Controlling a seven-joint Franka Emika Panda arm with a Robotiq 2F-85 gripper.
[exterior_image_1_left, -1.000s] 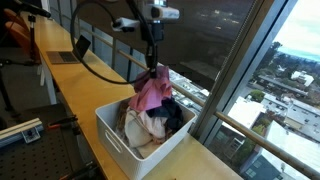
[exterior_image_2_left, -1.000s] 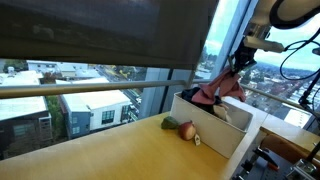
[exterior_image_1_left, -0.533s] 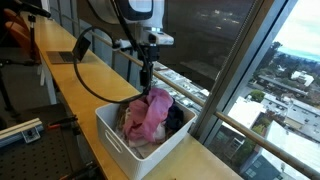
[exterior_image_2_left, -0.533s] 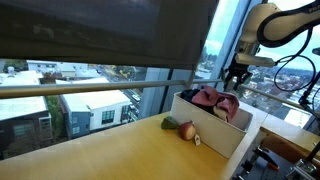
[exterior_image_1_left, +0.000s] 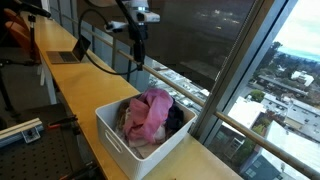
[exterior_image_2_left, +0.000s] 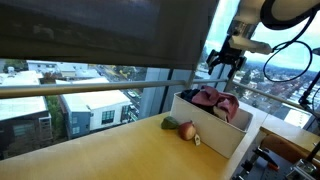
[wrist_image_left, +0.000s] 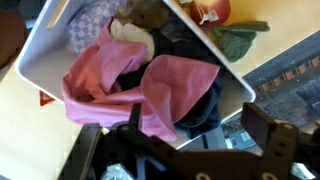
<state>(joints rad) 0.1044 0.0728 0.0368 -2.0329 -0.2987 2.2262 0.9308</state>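
A pink cloth (exterior_image_1_left: 150, 112) (exterior_image_2_left: 212, 99) (wrist_image_left: 130, 85) lies crumpled on top of other clothes in a white bin (exterior_image_1_left: 112, 140) (exterior_image_2_left: 215, 131) (wrist_image_left: 40, 60). A dark garment (wrist_image_left: 205, 105) (exterior_image_1_left: 176, 118) sits beside it, and a pale one shows at the bin's near end. My gripper (exterior_image_1_left: 136, 66) (exterior_image_2_left: 224, 66) (wrist_image_left: 180, 150) hangs well above the bin, open, with nothing between its fingers. In the wrist view its two black fingers frame the bin's edge from above.
The bin stands on a long wooden counter (exterior_image_1_left: 80, 85) (exterior_image_2_left: 110, 150) along a tall window. A reddish onion-like thing (exterior_image_2_left: 186, 129) (wrist_image_left: 212, 10) and a green item (wrist_image_left: 240, 42) lie on the counter beside the bin. A laptop (exterior_image_1_left: 70, 52) sits farther along.
The gripper let go of the pink cloth, which dropped into the bin. The jaws opened and the gripper moved sideways away from the bin.
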